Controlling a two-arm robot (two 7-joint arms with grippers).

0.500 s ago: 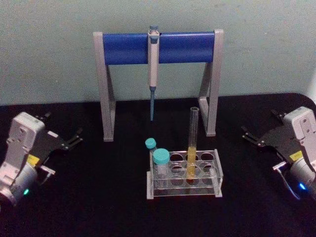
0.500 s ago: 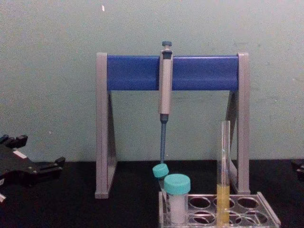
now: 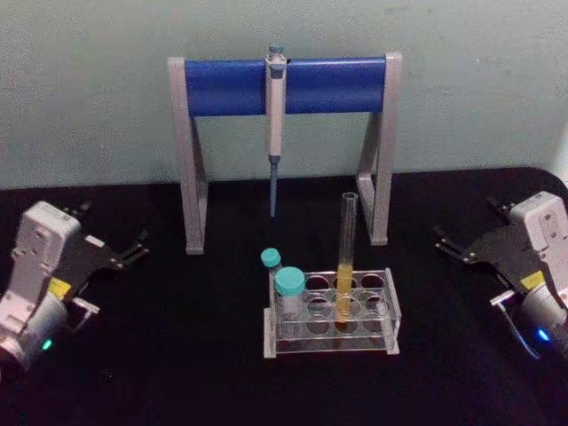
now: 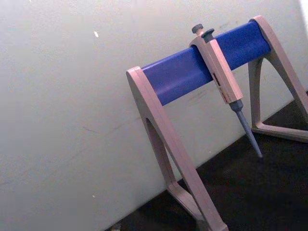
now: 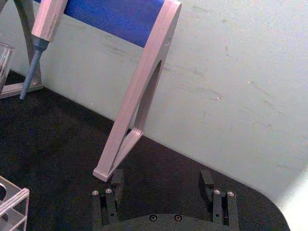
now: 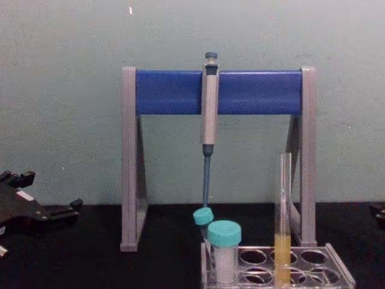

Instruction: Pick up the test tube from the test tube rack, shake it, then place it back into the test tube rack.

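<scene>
The test tube (image 3: 345, 257) stands upright in the test tube rack (image 3: 330, 344) at the middle of the black table, with yellow-orange liquid in its lower part. The chest view shows the test tube (image 6: 283, 223) rising from the rack (image 6: 340, 276) at the lower right. My left gripper (image 3: 114, 229) rests open at the far left, well away from the rack, and appears at the chest view's left edge (image 6: 47, 191). My right gripper (image 3: 468, 222) rests open at the far right, its fingers (image 5: 117, 182) spread wide with nothing between them.
A grey-and-blue pipette stand (image 3: 222, 86) stands behind the rack against the wall, with a grey pipette (image 3: 275, 115) hanging from its bar. Two teal-capped tubes (image 3: 289, 286) occupy the rack's left end. Bare black table lies on both sides of the rack.
</scene>
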